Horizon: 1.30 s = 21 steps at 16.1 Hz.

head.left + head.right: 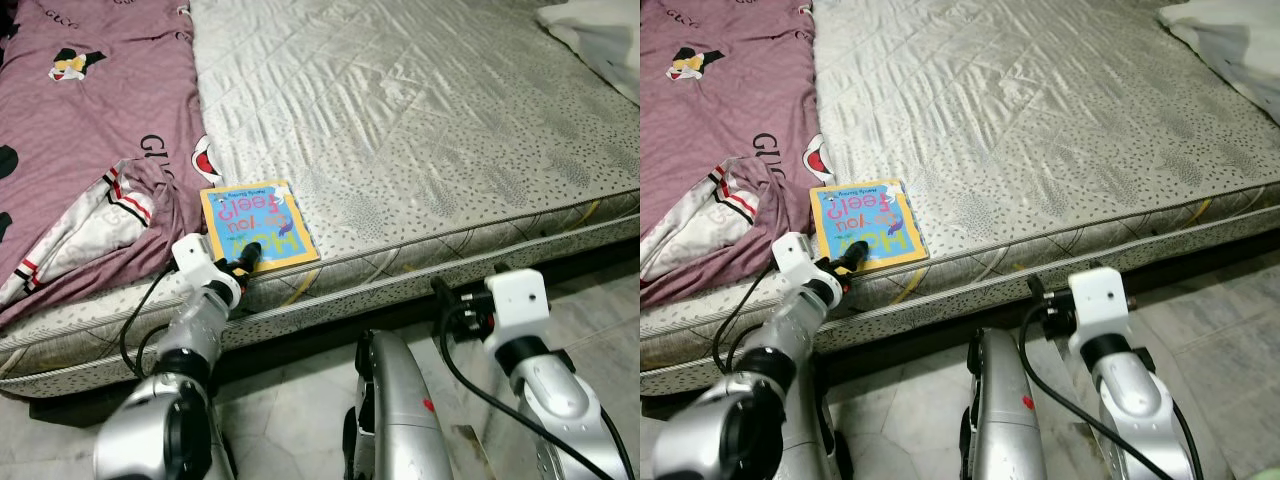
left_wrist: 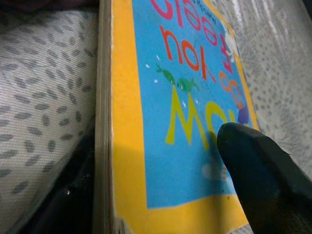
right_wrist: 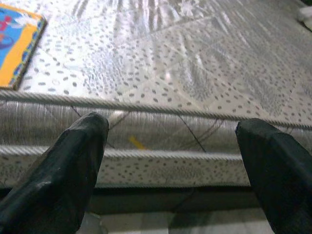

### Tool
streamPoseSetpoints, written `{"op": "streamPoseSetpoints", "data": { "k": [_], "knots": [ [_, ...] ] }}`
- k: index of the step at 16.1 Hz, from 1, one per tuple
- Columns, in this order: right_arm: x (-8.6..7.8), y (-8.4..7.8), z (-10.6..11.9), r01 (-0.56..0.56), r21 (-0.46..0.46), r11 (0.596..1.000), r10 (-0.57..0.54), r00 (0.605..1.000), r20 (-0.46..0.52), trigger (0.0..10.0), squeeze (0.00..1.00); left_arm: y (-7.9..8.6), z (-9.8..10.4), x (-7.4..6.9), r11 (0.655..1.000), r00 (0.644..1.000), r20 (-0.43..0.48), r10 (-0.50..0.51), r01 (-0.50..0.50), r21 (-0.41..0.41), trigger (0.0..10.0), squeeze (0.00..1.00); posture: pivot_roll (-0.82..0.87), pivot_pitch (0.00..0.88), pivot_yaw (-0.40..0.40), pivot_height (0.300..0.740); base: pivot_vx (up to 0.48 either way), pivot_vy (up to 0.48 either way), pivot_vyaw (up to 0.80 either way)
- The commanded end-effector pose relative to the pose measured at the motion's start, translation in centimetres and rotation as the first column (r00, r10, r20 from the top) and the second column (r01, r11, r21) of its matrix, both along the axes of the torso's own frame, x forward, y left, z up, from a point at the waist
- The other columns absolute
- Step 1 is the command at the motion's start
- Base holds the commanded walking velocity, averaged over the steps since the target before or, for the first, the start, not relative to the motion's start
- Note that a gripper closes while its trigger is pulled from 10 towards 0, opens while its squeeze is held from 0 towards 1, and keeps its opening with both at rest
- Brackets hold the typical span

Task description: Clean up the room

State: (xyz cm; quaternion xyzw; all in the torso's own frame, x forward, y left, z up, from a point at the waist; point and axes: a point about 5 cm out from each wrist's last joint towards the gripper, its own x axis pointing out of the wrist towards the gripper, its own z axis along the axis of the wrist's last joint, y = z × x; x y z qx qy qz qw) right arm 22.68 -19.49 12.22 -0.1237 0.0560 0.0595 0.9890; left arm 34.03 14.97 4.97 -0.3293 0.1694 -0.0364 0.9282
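**Robot reaches for the book on the bed**

The book [image 1: 258,226] lies flat at the mattress [image 1: 420,130] edge, beside the pink blanket [image 1: 90,130]; the left gripper [image 1: 246,262] is at its near edge, one finger [image 2: 258,165] on the cover, and I cannot tell if it pinches; the right gripper [image 3: 170,161] waits low, fingers spread wide; a poor grip could let the book slide off onto the floor.

Yellow-bordered blue picture book [image 1: 258,225] flat on mattress [image 1: 420,130] near front edge, cover up, apparently closed.
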Motion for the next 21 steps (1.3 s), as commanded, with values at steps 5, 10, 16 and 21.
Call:
{"op": "streamPoseSetpoints", "data": {
  "k": [5, 10, 16, 21],
  "knots": [
    [0.9, 0.6, -0.5, -0.007, 0.003, 1.0, 0.007, 1.0, 0.001, 10.0, 0.0, 0.0, -0.1, 0.2, 0.999, 0.999, -0.039, -0.01, 0.008, -0.038, 0.0, 0.0, -0.2, 0.118, -0.038, 0.512, 0.0, 0.0, 0.0],
    [2.3, 1.5, -0.5, -0.013, 0.019, 1.0, 0.012, 1.0, 0.028, 10.0, 0.0, 0.6, -0.1, 0.3, 0.999, 0.998, -0.057, -0.005, 0.003, -0.039, 0.0, 0.0, -0.17, 0.089, -0.029, 0.512, 0.0, 0.0, 0.0],
    [3.6, 3.1, -1.1, -0.097, 0.089, 0.991, 0.096, 0.995, 0.02, 10.0, 0.0, 1.1, 0.6, 0.9, 1.0, 0.999, -0.041, 0.01, -0.011, -0.029, 0.0, 0.0, -0.13, 0.049, -0.027, 0.512, 0.0, 0.0, 0.0],
    [5.3, 5.0, -2.1, -0.167, 0.131, 0.977, 0.171, 0.985, -0.015, 10.0, 0.0, 1.9, 2.4, 1.8, 0.997, 0.997, 0.071, 0.029, -0.034, 0.073, 0.0, 0.0, -0.08, 0.0, -0.023, 0.512, 0.0, 0.0, 0.0]
  ]
}}
